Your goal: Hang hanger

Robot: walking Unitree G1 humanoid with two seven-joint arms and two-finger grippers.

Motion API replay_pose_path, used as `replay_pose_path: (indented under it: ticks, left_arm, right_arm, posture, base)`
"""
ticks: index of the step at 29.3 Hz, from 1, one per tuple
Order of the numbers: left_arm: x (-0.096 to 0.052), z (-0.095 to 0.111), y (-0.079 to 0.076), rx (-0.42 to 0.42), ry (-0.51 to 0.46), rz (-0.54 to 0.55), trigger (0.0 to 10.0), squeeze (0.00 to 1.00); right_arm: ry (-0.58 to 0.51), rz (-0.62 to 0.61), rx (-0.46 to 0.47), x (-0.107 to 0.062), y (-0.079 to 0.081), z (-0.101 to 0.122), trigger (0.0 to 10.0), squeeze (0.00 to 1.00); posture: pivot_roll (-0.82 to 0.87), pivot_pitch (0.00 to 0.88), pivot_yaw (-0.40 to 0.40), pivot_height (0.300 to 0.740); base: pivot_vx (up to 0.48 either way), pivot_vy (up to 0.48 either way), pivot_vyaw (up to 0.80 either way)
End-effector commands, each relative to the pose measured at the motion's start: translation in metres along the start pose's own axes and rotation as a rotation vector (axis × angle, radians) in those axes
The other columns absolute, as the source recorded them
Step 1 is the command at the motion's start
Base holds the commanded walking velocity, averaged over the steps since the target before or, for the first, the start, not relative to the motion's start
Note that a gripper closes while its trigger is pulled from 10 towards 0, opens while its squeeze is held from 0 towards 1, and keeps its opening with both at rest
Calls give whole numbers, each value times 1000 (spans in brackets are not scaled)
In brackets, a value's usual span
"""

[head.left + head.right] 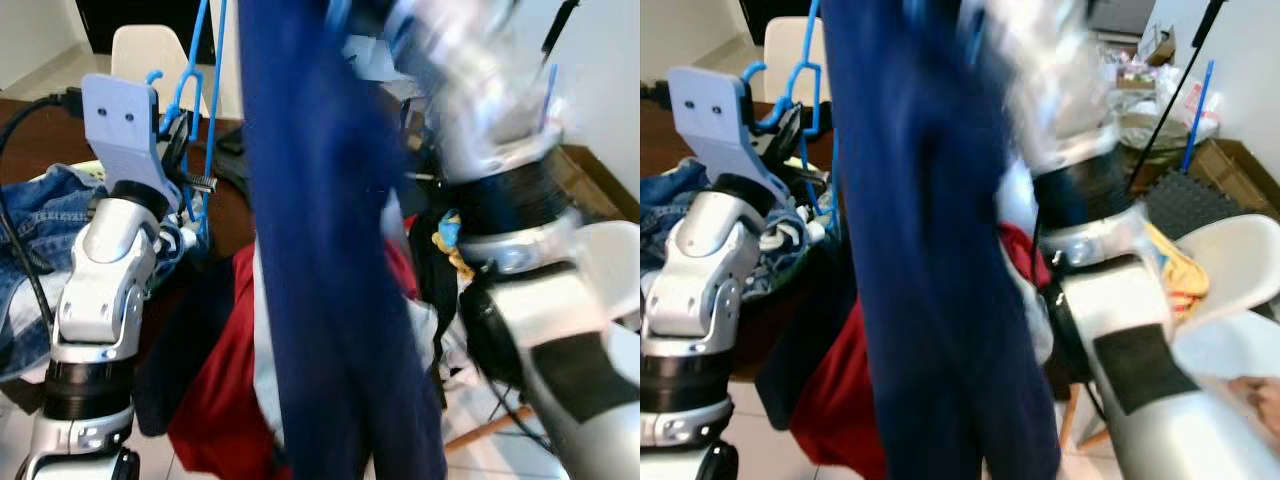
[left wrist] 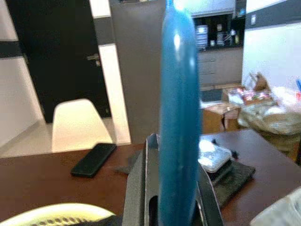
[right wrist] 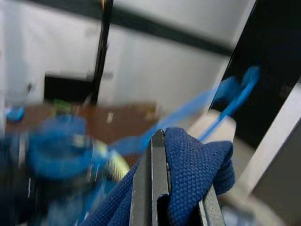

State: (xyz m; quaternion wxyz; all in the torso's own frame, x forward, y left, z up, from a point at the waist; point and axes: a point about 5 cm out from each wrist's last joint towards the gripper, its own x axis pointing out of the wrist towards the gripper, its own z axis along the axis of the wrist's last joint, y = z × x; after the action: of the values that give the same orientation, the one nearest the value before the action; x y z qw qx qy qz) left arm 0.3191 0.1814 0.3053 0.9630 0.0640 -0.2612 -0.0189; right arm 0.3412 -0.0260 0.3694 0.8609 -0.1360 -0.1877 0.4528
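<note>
Left end effector (image 2: 171, 207): raised above the counter's near edge, black fingers (image 2: 141, 188) pinched on the blue hanger (image 2: 178, 117), seen edge-on and rising straight up between them in the left wrist view. In the left eye view, blue hanger (image 1: 190, 90) held up in front of the white chair (image 1: 150, 50), its thin blue wire running up and out of frame above the left arm (image 1: 100, 290).

Right end effector (image 3: 167, 207): fingers closed on a fold of navy knit fabric (image 3: 197, 160), bunched over and between them. Behind it in that view, blurred blue hanger wire crossing toward a dark doorway.

Navy garment (image 1: 320, 240) hanging in a long drape down the middle of the head views, between the two arms, covering most of what lies behind. Right arm (image 1: 510, 230) raised high and motion-blurred beside it.

Beneath the drape, red cloth (image 1: 220, 380) piled against the counter's edge. Denim jeans (image 1: 40, 210) heaped at the robot's left on the dark brown counter (image 2: 42, 179). Farther back on the counter, a black phone (image 2: 93, 159) lying flat, near a white chair (image 2: 75, 125). White chair (image 1: 620, 260) also at the robot's right.
</note>
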Motion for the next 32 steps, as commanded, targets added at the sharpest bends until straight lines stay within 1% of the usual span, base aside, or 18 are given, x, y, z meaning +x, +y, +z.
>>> replay_pose_path:
  ticks: [1,2,3,4,5,6,10,12,14,15,16,17,18,19,20,22,27,32]
  left_arm:
    - [1,4,-5,-6,-16,-15,10000,0]
    - [2,5,-5,-9,-18,-15,10000,0]
    - [2,5,-5,-9,-18,-15,10000,0]
    - [2,6,-5,-13,-21,-14,10000,0]
    - [2,6,-5,-13,-21,-14,10000,0]
    - [2,7,-4,-16,-23,-14,10000,0]
    - [1,7,-5,-21,-24,-16,10000,0]
    - [1,8,-9,-39,-25,-35,10000,0]
    - [1,8,-9,-39,-25,-35,10000,0]
    - [1,9,-12,-50,-29,-54,10000,0]
    - [1,9,-12,-50,-29,-54,10000,0]
    - [2,10,-16,-65,-37,-79,10000,0]
    - [2,10,-16,-65,-37,-79,10000,0]
    - [3,14,-17,-75,-53,-109,10000,0]
    - [5,19,-16,-74,-70,-126,10000,0]
    - [7,22,-13,-67,-83,-135,10000,0]
    - [11,28,-7,-53,-102,-149,10000,0]
    - [16,36,3,-32,-128,-183,10000,0]
  right_arm:
    - [39,93,-29,5,20,-2,10000,0]
    - [120,135,-16,1,36,-23,10000,0]
    - [120,135,-16,1,36,-23,10000,0]
    - [196,138,-5,-2,45,-42,10000,0]
    - [196,138,-5,-2,45,-42,10000,0]
    - [248,122,-4,-5,50,-54,10000,0]
    - [285,68,5,-9,46,-65,10000,0]
    - [359,-97,6,-18,29,-87,10000,0]
    - [359,-97,6,-18,29,-87,10000,0]
    - [422,-199,-8,-26,17,-101,10000,82]
    - [422,-199,-8,-26,17,-101,10000,82]
    - [491,-282,-33,-37,7,-113,10000,749]
    - [491,-282,-33,-37,7,-113,10000,749]
    - [555,-351,-54,-50,-2,-125,10000,1000]
    - [590,-385,-55,-62,-7,-130,10000,1000]
    - [600,-399,-43,-69,-9,-131,10000,1000]
    - [572,-401,-17,-77,-11,-127,10000,1000]
    - [452,-422,63,-87,-19,-113,10000,1000]
  posture:
    - [98,124,-41,740]
    - [96,126,-42,740]
    - [96,126,-42,740]
    - [94,129,-41,740]
    - [94,129,-41,740]
    - [94,130,-41,740]
    - [94,131,-41,740]
    - [94,132,-41,740]
    - [94,132,-41,740]
    - [95,133,-43,740]
    - [95,133,-43,740]
    - [96,134,-43,740]
    - [96,134,-43,740]
    - [97,135,-47,740]
    - [100,136,-48,740]
    - [101,135,-48,740]
    - [101,136,-48,740]
    - [100,139,-44,740]
  base:
    - [0,0,0]
    - [0,0,0]
    - [0,0,0]
    - [0,0,0]
    - [0,0,0]
    - [0,0,0]
    - [0,0,0]
    - [0,0,0]
    - [0,0,0]
    - [0,0,0]
    - [0,0,0]
    - [0,0,0]
    - [0,0,0]
    - [0,0,0]
    - [0,0,0]
    - [0,0,0]
    - [0,0,0]
    - [0,0,0]
